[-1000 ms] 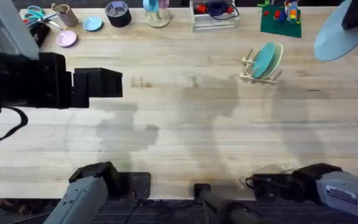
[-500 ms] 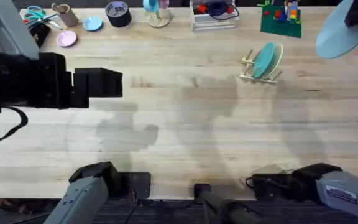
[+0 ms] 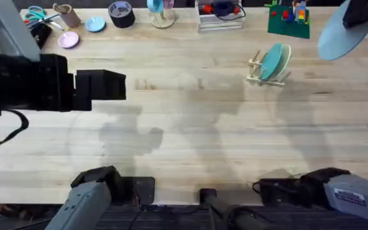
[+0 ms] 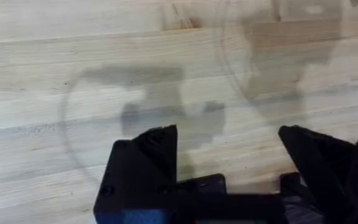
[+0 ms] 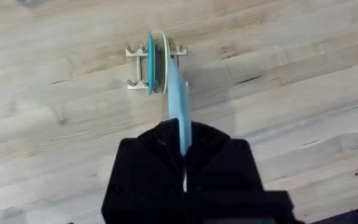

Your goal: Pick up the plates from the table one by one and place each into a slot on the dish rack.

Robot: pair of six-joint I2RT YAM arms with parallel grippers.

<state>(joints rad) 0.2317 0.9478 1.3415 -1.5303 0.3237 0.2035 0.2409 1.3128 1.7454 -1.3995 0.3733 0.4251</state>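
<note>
bare table (image 3: 190, 128) around dish rack (image 3: 265, 69) (teal plate (image 3: 271, 62) slotted).

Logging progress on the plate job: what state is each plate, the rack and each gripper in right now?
Teal plate: standing on edge in the dish rack.
Cream plate: standing in the rack behind the teal one.
Sky blue plate: held off the table in the right gripper.
Dish rack: upright on the table, two plates in it.
Left gripper: open, holding nothing, above bare table.
</note>
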